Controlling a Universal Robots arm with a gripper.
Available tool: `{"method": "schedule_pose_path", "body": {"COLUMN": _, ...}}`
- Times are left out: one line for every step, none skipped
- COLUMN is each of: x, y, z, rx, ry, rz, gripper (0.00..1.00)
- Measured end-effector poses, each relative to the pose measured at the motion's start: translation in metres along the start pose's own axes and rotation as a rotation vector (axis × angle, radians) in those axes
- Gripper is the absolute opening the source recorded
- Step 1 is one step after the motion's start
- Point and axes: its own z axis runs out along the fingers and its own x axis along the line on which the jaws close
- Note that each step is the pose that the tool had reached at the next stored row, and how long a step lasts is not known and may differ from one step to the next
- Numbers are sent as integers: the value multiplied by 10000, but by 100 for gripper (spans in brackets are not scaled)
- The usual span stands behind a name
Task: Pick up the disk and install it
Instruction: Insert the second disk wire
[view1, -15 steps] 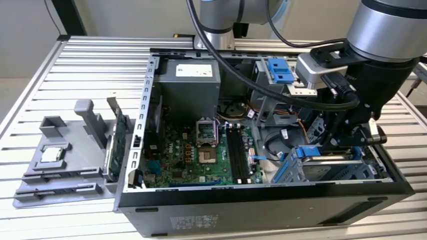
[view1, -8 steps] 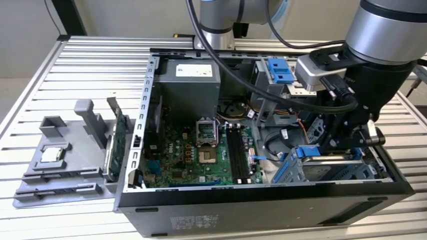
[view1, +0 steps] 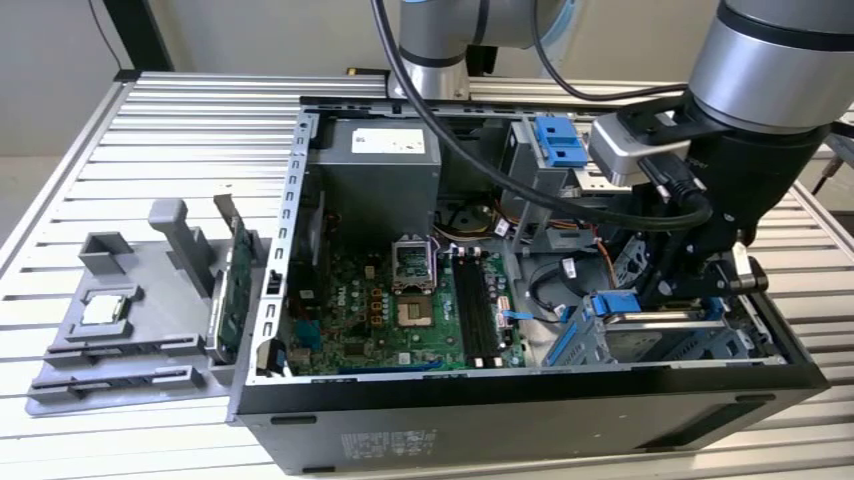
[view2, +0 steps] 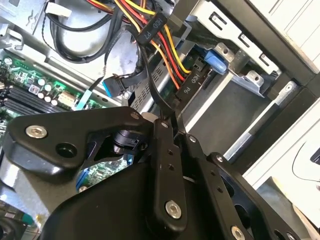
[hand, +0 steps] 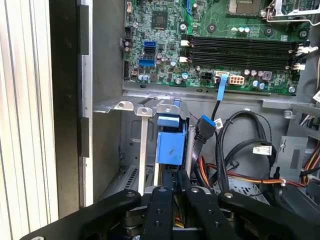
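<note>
Most of the disk (view1: 638, 310) is hidden inside the drive cage (view1: 667, 345) at the front corner of the computer case (view1: 534, 400), on the exterior view's right; its blue carrier end (hand: 170, 140) and a strip of metal show. The arm reaches steeply down into the case. The gripper (hand: 174, 187) has its fingers (hand: 161, 212) closed together just behind the carrier.

One open black computer case (view1: 534, 420) is seen, one green motherboard (view1: 387, 310), one grey plastic fixture tray (view1: 134, 300) at nine o'clock, and four black memory slots (hand: 240, 50).
</note>
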Motion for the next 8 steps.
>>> {"method": "schedule_pose_path", "body": {"x": 0, "y": 0, "z": 1, "rx": 0, "ry": 7, "rz": -1, "gripper": 0}}
{"method": "schedule_pose_path", "body": {"x": 0, "y": 0, "z": 1, "rx": 0, "ry": 15, "rz": -2, "gripper": 0}}
{"method": "schedule_pose_path", "body": {"x": 0, "y": 0, "z": 0, "rx": -1, "ry": 22, "rz": -3, "gripper": 0}}
{"method": "schedule_pose_path", "body": {"x": -1, "y": 0, "z": 0, "rx": -1, "ry": 31, "rz": -4, "gripper": 0}}
{"method": "schedule_pose_path", "body": {"x": 0, "y": 0, "z": 0, "rx": -1, "ry": 37, "rz": -4, "gripper": 0}}
{"method": "schedule_pose_path", "body": {"x": 3, "y": -5, "z": 2, "rx": -6, "ry": 30, "rz": -3, "gripper": 0}}
{"method": "schedule_pose_path", "body": {"x": 7, "y": -9, "z": 7, "rx": -7, "ry": 18, "rz": 1, "gripper": 0}}
{"method": "schedule_pose_path", "body": {"x": 11, "y": -12, "z": 17, "rx": -7, "ry": -1, "rz": 4, "gripper": 0}}
